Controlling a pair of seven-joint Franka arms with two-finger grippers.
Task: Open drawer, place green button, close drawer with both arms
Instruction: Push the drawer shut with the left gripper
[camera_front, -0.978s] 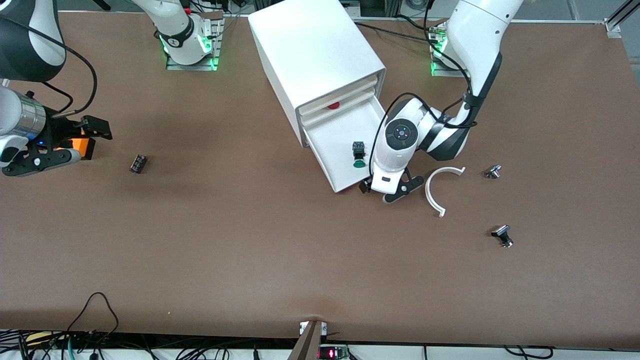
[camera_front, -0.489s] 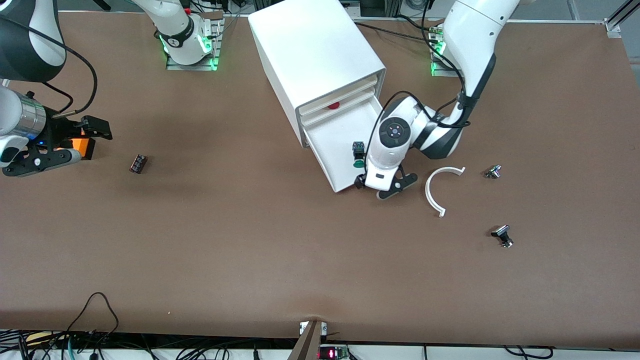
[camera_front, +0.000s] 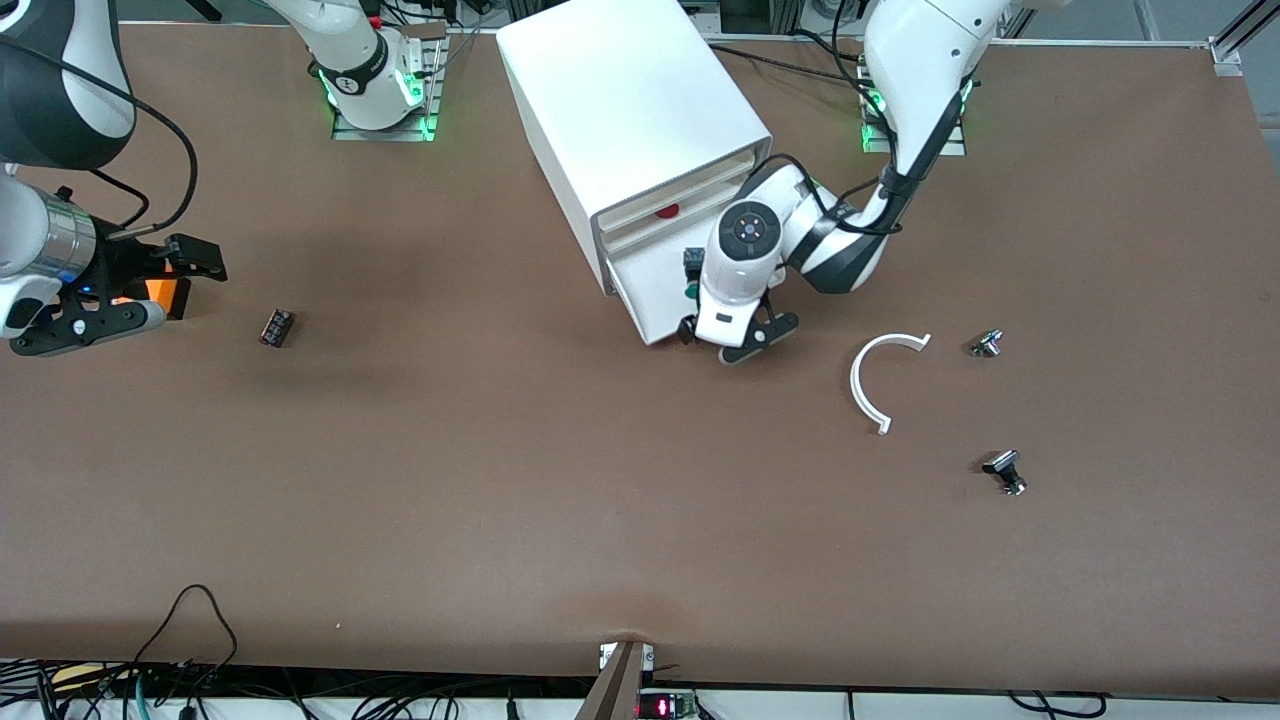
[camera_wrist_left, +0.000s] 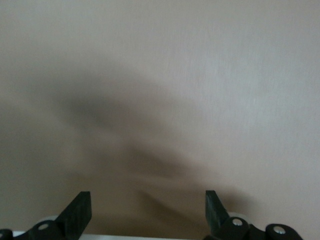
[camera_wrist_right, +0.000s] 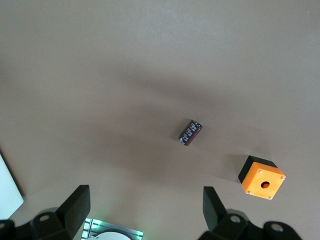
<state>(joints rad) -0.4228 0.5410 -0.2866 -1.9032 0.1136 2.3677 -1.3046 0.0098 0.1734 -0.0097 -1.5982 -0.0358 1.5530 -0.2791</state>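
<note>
The white cabinet (camera_front: 630, 100) stands at the robots' side of the table. Its third drawer (camera_front: 655, 290) is partly open, under the red-dot drawer (camera_front: 667, 211). The green-capped button (camera_front: 690, 265) lies in the drawer, partly hidden by the left wrist. My left gripper (camera_front: 735, 340) is open and empty, low at the drawer's front edge. In the left wrist view its fingers (camera_wrist_left: 80, 212) are wide apart over bare table. My right gripper (camera_front: 188, 290) is open and empty, waiting over the orange box (camera_front: 160, 293) at the right arm's end.
A small dark red-black component (camera_front: 276, 327) lies near the orange box; both show in the right wrist view, component (camera_wrist_right: 190, 132) and box (camera_wrist_right: 261, 178). A white curved piece (camera_front: 866, 385) and two small metal parts (camera_front: 986, 343) (camera_front: 1005, 470) lie toward the left arm's end.
My left gripper has moved toward the cabinet at the drawer's front. The drawer has slid partway in, carrying the button. The right arm has not moved.
</note>
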